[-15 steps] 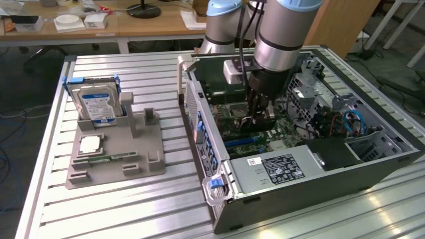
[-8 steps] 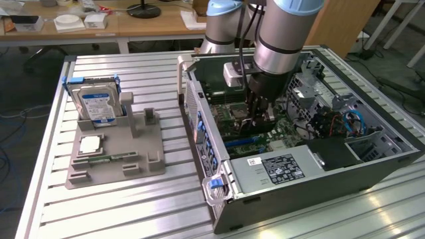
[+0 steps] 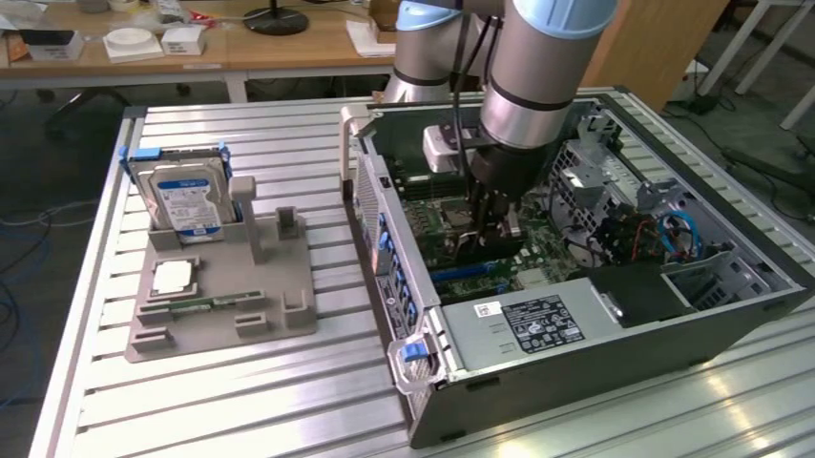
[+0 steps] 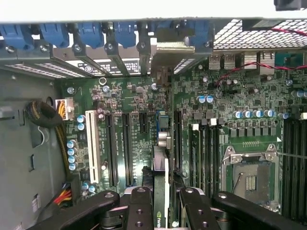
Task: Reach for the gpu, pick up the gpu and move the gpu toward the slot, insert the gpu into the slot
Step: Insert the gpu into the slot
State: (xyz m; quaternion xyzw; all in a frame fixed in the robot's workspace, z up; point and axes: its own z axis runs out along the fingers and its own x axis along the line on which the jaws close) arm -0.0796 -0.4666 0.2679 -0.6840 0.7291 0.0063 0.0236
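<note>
Claw (image 4: 164, 194) clenched on gpu (image 4: 159, 165). The card stands edge-on above the blue slot (image 3: 467, 273) of the motherboard (image 4: 129, 96), inside the open case (image 3: 612, 334). Cannot tell whether it is seated.

This looks like a robotics lab: a robot arm (image 3: 541, 67) stands over an open computer case (image 3: 598, 374) on a ribbed metal table (image 3: 229, 410), beside a grey fixture (image 3: 229, 286) with a hard drive (image 3: 187, 196); wooden tables (image 3: 293, 52) stand behind.

Arm (image 3: 541, 67): silver-grey tubes, pale blue joint caps, black bands, black cable. Hand (image 4: 160, 203): black fingers (image 4: 139, 211), round screw holes.
</note>
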